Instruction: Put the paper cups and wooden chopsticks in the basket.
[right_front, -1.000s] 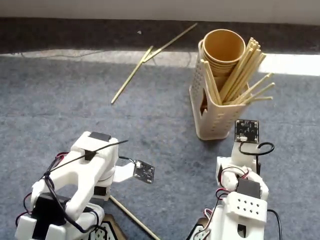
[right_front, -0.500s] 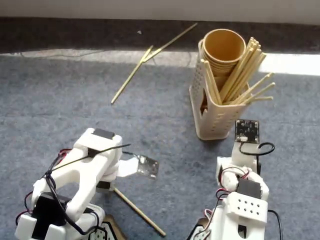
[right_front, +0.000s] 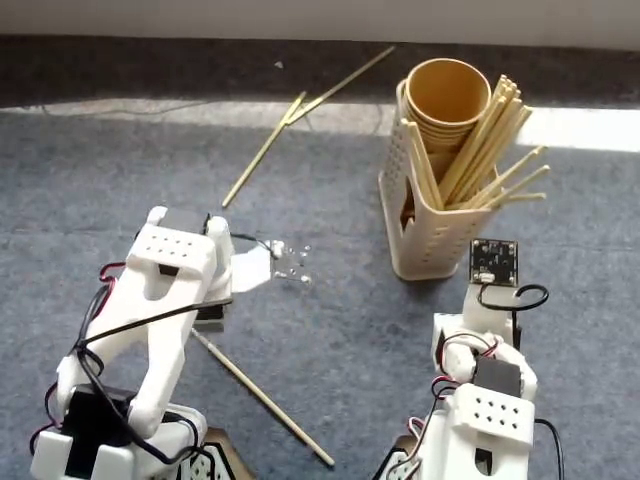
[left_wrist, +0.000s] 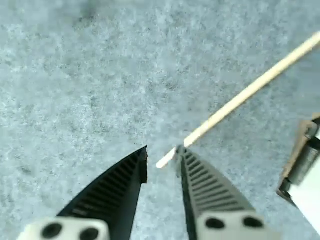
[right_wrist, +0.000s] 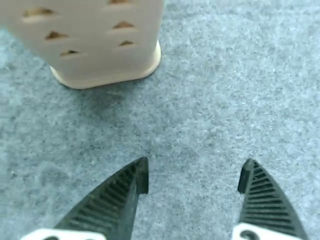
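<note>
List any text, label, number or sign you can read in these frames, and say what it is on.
No text can be read in any view.
Basket, cups, chopsticks: no print visible.
Board on the right arm's wrist: tiny marks, too small to read.

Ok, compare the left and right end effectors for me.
The left end effector has its fingertips narrowly apart; the right end effector has them wide apart. The left end effector has the tip of a wooden chopstick between its fingertips; the right end effector has only carpet there. The right end effector is near the foot of the basket; the left end effector is farther from it. Both are open, with dark ribbed fingers pointing at the grey carpet.
</note>
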